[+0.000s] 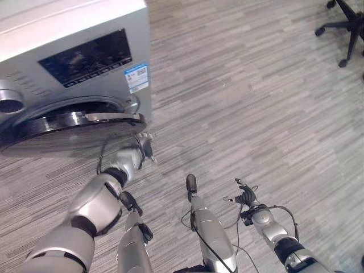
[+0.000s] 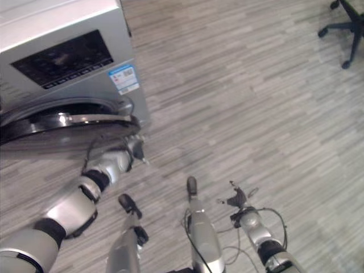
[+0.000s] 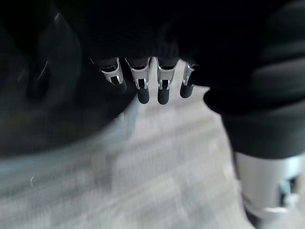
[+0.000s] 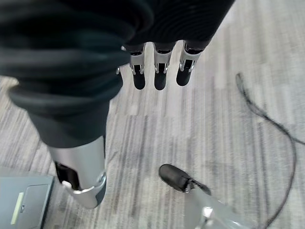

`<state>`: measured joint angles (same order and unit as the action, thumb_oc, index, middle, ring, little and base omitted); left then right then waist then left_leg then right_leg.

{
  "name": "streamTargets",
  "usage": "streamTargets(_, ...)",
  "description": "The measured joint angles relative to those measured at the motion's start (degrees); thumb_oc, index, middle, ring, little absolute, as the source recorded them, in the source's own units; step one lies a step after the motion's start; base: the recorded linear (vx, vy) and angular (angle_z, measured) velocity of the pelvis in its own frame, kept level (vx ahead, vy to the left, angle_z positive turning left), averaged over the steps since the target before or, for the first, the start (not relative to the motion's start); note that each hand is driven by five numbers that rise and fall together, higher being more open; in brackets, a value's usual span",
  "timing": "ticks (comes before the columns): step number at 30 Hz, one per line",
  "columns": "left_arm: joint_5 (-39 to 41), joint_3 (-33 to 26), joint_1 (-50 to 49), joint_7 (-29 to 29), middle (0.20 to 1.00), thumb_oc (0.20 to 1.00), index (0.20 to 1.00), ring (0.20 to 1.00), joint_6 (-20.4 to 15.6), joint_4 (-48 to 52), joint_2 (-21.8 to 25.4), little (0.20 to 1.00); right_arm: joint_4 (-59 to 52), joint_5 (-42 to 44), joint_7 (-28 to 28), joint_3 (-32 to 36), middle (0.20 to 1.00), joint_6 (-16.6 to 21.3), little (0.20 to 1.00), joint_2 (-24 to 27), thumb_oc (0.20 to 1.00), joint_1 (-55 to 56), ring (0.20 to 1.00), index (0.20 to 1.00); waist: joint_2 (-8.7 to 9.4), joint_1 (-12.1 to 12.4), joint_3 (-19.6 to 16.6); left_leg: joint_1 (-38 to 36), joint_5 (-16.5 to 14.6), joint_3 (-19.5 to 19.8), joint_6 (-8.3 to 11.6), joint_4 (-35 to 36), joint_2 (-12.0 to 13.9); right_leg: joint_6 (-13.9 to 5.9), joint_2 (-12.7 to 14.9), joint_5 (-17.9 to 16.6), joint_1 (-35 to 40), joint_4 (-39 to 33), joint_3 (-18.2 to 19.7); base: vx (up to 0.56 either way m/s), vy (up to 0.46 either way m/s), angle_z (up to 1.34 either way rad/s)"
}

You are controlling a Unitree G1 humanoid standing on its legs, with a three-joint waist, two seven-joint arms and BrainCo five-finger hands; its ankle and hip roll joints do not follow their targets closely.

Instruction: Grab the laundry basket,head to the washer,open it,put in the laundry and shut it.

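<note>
The left hand (image 1: 143, 149) reaches forward and up to the lower edge of the washer door (image 1: 74, 121), at the door's right end. Its fingers (image 3: 143, 86) hang straight and relaxed in a row, with nothing between them; in the left wrist view their dark tips sit just beside the dark rim of the door, and whether they actually touch it cannot be told. The door is a round, dark-rimmed disc with a shiny band, swung partly out from the front of the washer (image 1: 85, 51), so that a dark gap shows between it and the drum opening behind.

The washer is a silver-grey box with a dark control panel (image 1: 85, 57) across its upper front, a small blue-and-white sticker (image 1: 136, 78) at the panel's right end and a round knob (image 1: 10, 104) at the far left.

The right hand (image 1: 244, 196) hangs low on the robot's right, well apart from the washer, over the grey striped wood-pattern floor (image 1: 256, 102). Its fingers (image 4: 159, 71) are straight and loose, and it holds nothing.

At the far upper right corner the black star base of an office chair (image 1: 344, 25) stands on the floor.
</note>
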<state>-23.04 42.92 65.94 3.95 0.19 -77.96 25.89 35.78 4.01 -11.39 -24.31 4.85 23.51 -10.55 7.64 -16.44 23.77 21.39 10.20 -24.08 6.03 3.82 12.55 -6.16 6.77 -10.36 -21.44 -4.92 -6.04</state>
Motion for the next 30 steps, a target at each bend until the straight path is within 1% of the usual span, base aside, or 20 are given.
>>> streamTargets(2,1.60,-2.14,4.21,-1.16,1.000,1.000,1.000,1.000,-0.50,-1.10,5.36,1.000,-5.87,1.05,-0.09,1.27,1.000,1.56,1.000,1.10,1.000,2.06,1.000,1.000,1.13,-1.43,-0.16,3.34,0.23,-0.19,0.20,-1.07,0.99,0.09,-0.72,-0.86,-3.18,0.00,0.67,-0.03,-0.011,-0.14)
streamTargets(4,5.58,-1.35,6.43,-0.83,1.000,1.000,1.000,1.000,-0.41,-1.30,7.03,1.000,-10.43,2.58,-0.96,5.44,1.000,2.91,1.000,1.81,1.000,5.35,1.000,1.000,1.68,-2.74,-0.52,8.67,0.27,0.26,0.20,-3.04,1.80,0.46,-1.04,-1.67,-7.63,0.00,0.67,-0.01,0.000,-0.03)
streamTargets(6,7.20,2.21,8.94,0.50,1.000,1.000,1.000,1.000,0.12,-0.82,7.91,1.000,-10.76,3.62,-1.56,7.68,1.000,3.42,1.000,2.46,1.000,6.41,1.000,1.000,1.75,-3.19,-0.56,13.16,0.35,1.19,0.10,-4.73,2.12,0.82,-1.00,-2.45,-11.05,0.00,0.56,0.01,0.005,0.07)
streamTargets(7,7.36,5.28,10.73,0.76,1.000,1.000,1.000,1.000,0.00,1.26,9.15,1.000,-10.44,4.59,-2.16,9.27,1.000,3.74,1.000,2.69,1.000,7.01,1.000,1.000,1.75,-3.09,-0.55,16.48,0.38,1.71,0.04,-6.14,2.31,0.86,-0.98,-3.26,-13.59,0.01,0.49,0.02,0.000,0.07)
streamTargets(10,7.91,5.67,10.80,3.00,1.000,1.000,1.000,1.000,-0.05,5.17,10.07,1.000,-8.90,4.84,-2.33,9.22,1.000,4.13,1.000,2.60,1.000,7.00,1.000,1.000,1.78,-2.57,-0.53,19.00,0.31,2.88,-0.02,-7.84,2.33,0.91,-1.05,-3.63,-15.06,-0.01,0.31,0.03,-0.009,0.07)
streamTargets(14,9.61,5.57,8.27,7.48,1.000,1.000,1.000,1.000,-3.25,16.13,11.33,1.000,-4.91,4.83,-2.15,6.11,1.000,4.79,1.000,2.37,1.000,7.00,1.000,1.000,1.68,0.58,-0.48,18.76,0.27,3.24,0.03,-7.71,1.70,0.77,-0.47,-3.41,-14.75,-0.03,-0.21,0.02,-0.002,0.05)
streamTargets(15,10.29,4.34,6.02,8.74,1.000,1.000,1.000,1.000,-4.11,19.99,12.83,1.000,-4.67,4.84,-2.01,5.75,1.000,5.18,1.000,2.05,1.000,6.92,1.000,1.000,1.56,1.14,-0.48,18.49,0.41,3.40,-0.17,-7.66,1.57,0.80,-0.37,-3.48,-14.42,-0.02,-0.38,0.00,0.000,0.00)
streamTargets(16,11.93,0.26,1.97,10.79,1.000,1.000,1.000,1.000,-5.30,26.15,14.56,1.000,-4.44,4.85,-2.00,5.64,1.000,5.66,1.000,1.54,1.000,6.97,1.000,1.000,1.55,1.52,-0.47,17.92,0.41,3.40,-0.19,-7.56,1.47,0.80,-0.31,-3.53,-13.89,-0.01,-0.42,0.00,0.000,0.00)
streamTargets(17,14.17,-5.43,-3.49,11.86,1.000,1.000,1.000,1.000,-6.79,32.64,15.96,1.000,-4.38,4.88,-1.77,5.27,1.000,5.73,1.000,1.05,1.000,6.96,1.000,1.000,1.45,1.54,-0.41,17.10,0.38,3.31,-0.21,-7.40,1.44,0.79,-0.28,-3.57,-13.19,-0.02,-0.42,0.00,0.000,0.00)
streamTargets(18,17.53,-11.20,-10.83,12.77,1.000,1.000,1.000,1.000,-8.43,38.90,16.66,1.000,-4.68,4.92,-1.44,4.31,1.000,5.64,1.000,0.73,1.000,7.20,1.000,1.000,0.85,2.69,-0.36,16.06,0.33,3.52,-0.34,-7.29,1.31,0.71,-0.15,-3.48,-12.12,0.01,-0.79,0.03,-0.033,0.00)
streamTargets(19,21.17,-17.24,-18.76,13.90,1.000,1.000,1.000,1.000,-9.80,45.87,16.29,1.000,-5.43,4.97,-1.25,4.38,1.000,5.64,1.000,-0.14,1.000,7.93,1.000,1.000,0.46,3.51,-0.41,14.75,0.18,3.48,-0.51,-7.30,1.21,0.67,-0.01,-3.23,-10.97,0.01,-0.76,0.04,-0.021,0.00)
streamTargets(20,25.04,-25.63,-28.84,14.29,1.000,1.000,1.000,1.000,-12.98,51.67,13.28,1.000,-5.32,4.96,-0.84,4.38,1.000,5.99,1.000,-0.67,1.000,8.90,1.000,1.000,-0.26,3.75,-0.43,12.57,-0.41,3.59,-0.28,-7.01,1.28,0.80,0.16,-2.67,-8.89,-0.04,-0.53,0.06,-0.022,0.10)
streamTargets(21,28.02,-26.85,-33.27,15.02,1.000,1.000,1.000,1.000,-13.67,50.44,9.77,1.000,-5.17,4.87,-0.43,3.80,1.000,6.62,1.000,-0.42,1.000,10.35,1.000,1.000,-2.28,5.83,-1.12,11.22,-0.41,4.35,-0.27,-6.45,0.88,0.74,0.15,-2.01,-7.20,-0.02,-0.91,0.11,-0.065,0.27)
streamTargets(22,33.55,-32.19,-43.81,14.91,1.000,1.000,1.000,1.000,-14.75,51.38,4.37,1.000,-3.38,4.77,0.45,4.01,1.000,6.45,1.000,-1.60,1.000,10.85,1.000,1.000,-4.28,8.13,-2.40,7.86,-0.66,5.08,-0.18,-5.36,0.54,0.44,0.37,-0.94,-3.60,-0.02,-1.84,0.08,-0.060,0.33)
streamTargets(23,36.35,-35.62,-49.93,15.00,1.000,1.000,1.000,1.000,-16.40,51.90,0.55,1.000,-1.93,4.73,0.56,3.97,1.000,6.70,1.000,-1.83,1.000,10.85,1.000,1.000,-5.01,9.12,-2.89,5.64,-0.88,5.24,-0.15,-4.89,0.26,0.27,0.58,-0.16,-1.46,-0.02,-2.15,0.10,-0.108,0.26)
streamTargets(25,42.04,-37.43,-58.78,14.05,1.000,1.000,1.000,1.000,-17.85,49.61,-4.64,1.000,1.92,4.58,0.65,4.33,1.000,6.53,1.000,-1.99,1.000,10.45,1.000,1.000,-6.28,11.19,-5.33,2.64,-1.48,6.17,0.00,-4.35,-0.48,-0.20,1.03,1.25,2.01,0.12,-2.94,0.12,-0.127,0.22)
streamTargets(26,45.22,-38.17,-62.09,11.97,1.000,1.000,1.000,1.000,-18.93,48.57,-6.08,1.000,4.32,4.27,0.74,5.39,1.000,6.38,1.000,-2.52,1.000,10.41,1.000,1.000,-6.20,11.20,-5.57,-0.01,-1.65,6.19,0.09,-3.59,-0.50,-0.22,1.14,1.74,4.49,-0.02,-3.07,0.09,-0.092,0.18)
streamTargets(27,45.22,-38.17,-62.09,11.97,1.000,1.000,1.000,1.000,-18.93,48.57,-6.08,1.000,4.32,4.27,0.74,5.39,1.000,6.38,1.000,-2.52,1.000,10.41,1.000,1.000,-6.20,11.20,-5.57,-0.01,-1.65,6.19,0.09,-3.59,-0.50,-0.22,1.14,1.74,4.49,-0.02,-3.07,0.05,-0.052,0.22)
streamTargets(28,48.94,-35.76,-67.99,8.30,1.000,1.000,1.000,1.000,-18.97,46.66,-5.72,1.000,6.34,3.69,1.16,5.98,1.000,6.31,1.000,-2.55,1.000,11.26,1.000,1.000,-6.02,11.92,-7.30,-3.59,-1.73,7.21,0.11,-3.15,-0.64,-0.22,1.10,3.02,8.68,-0.05,-4.21,0.04,-0.058,0.26)
streamTargets(30,50.46,-35.29,-69.13,6.05,1.000,1.000,1.000,1.000,-19.00,45.50,-5.60,1.000,6.46,2.99,1.56,6.88,1.000,6.27,1.000,-2.46,1.000,12.65,1.000,1.000,-6.03,12.79,-8.90,-4.19,-1.76,8.03,0.20,-2.87,-0.78,0.03,1.22,3.75,9.82,0.05,-5.07,0.05,-0.100,0.23)
